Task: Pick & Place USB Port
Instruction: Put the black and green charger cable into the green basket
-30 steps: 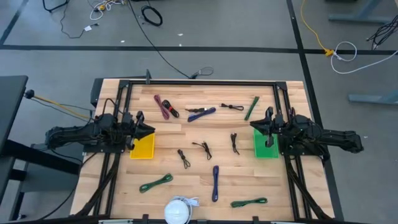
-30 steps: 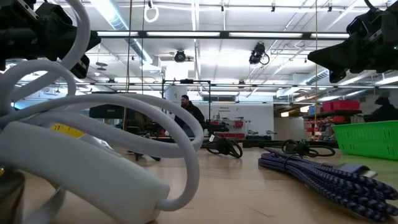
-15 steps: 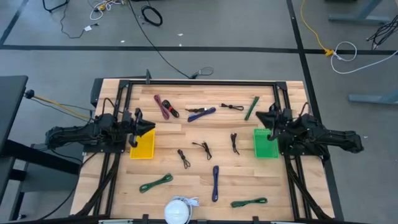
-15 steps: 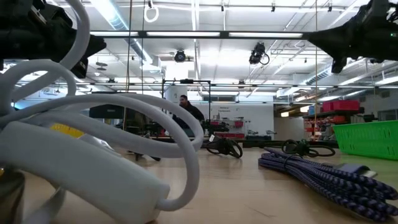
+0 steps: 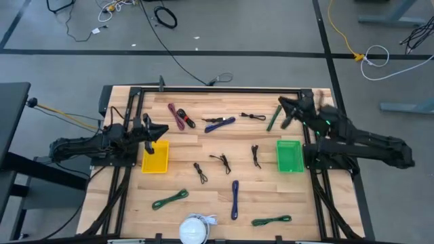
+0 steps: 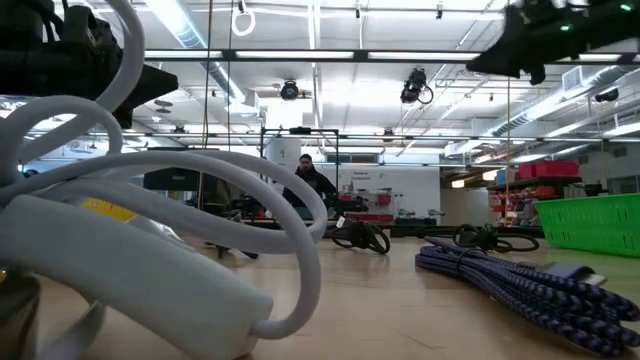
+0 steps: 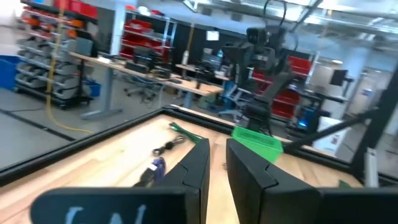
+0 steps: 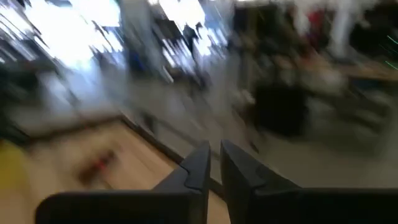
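Several bundled cables lie flat on the wooden table: a maroon one (image 5: 180, 116), a blue one (image 5: 220, 123), a black one (image 5: 252, 116) and a green one (image 5: 273, 117) near the far edge. More black, blue and green ones lie mid-table and near. My left gripper (image 5: 164, 129) hovers shut over the far end of the yellow bin (image 5: 154, 159), holding nothing. My right gripper (image 5: 281, 104) is shut and empty, raised near the far right corner just beyond the green cable. The green bin (image 5: 289, 155) stands to its near side.
A white coiled cable (image 5: 193, 229) lies at the near edge and fills the low view's foreground (image 6: 150, 250). A dark frame rail (image 5: 217, 90) borders the table's far side. Bare wood shows between the two bins around the black cables (image 5: 220, 161).
My right gripper has risen from over the green bin and swung toward the far edge, ending near the green cable at the far right corner. My left gripper has drifted slightly toward the far edge above the yellow bin. No cable has moved.
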You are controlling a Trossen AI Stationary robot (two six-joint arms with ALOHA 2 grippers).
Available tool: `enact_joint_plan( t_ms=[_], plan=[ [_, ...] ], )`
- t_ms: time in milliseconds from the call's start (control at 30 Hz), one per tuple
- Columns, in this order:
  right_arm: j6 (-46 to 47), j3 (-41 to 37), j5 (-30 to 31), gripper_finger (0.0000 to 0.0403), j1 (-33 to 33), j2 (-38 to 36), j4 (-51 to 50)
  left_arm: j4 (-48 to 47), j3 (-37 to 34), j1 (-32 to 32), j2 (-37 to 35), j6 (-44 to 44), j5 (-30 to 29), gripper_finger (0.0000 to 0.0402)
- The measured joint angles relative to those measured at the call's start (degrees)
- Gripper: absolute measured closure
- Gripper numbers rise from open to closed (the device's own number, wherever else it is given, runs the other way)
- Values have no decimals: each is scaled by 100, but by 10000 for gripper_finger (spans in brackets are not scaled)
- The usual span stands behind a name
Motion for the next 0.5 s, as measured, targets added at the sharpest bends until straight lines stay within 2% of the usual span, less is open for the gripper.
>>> enact_joint_plan(
  t_ms=[67, 167, 367, 500],
  plan=[
    [246, 630, 190, 351, -370, 623, -1267, -2, 0, -2, -1, -4, 36, 344],
    [605, 1276, 52, 320, -863, 1445, -2588, -2, -1, -2, -2, -29, 193, 344],
    [698, 1586, 54, 235, -1317, 2671, -2853, -2, 0, -2, -1, -144, 410, 344],
    [1336, 1595, -57, 188, -1695, 3283, -2824, -4, 0, -2, -2, -205, 432, 344]
  ],
)
